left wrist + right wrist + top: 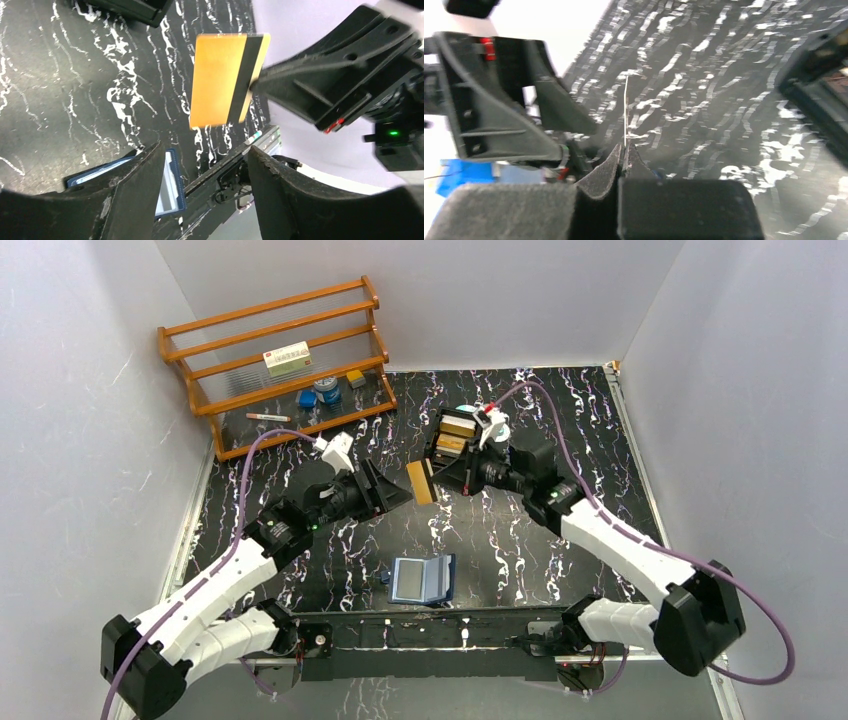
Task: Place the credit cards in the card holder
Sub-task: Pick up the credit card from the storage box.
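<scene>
A gold credit card (421,481) with a black stripe hangs upright above the table's middle, and my right gripper (437,478) is shut on its right edge. In the left wrist view the same card (222,80) floats ahead of my left gripper (205,167), whose jaws stand wide apart with nothing between them. The right wrist view shows the card (626,107) edge-on, rising from the closed right gripper (625,149). My left gripper (398,490) sits just left of the card, apart from it. The navy card holder (422,578) lies open near the front edge, also visible as the card holder (169,187).
A black tray (452,436) with more gold and tan cards stands behind the right gripper. A wooden rack (280,365) at the back left carries a white-and-red box (287,359) and small blue items. Grey walls close in the table on three sides.
</scene>
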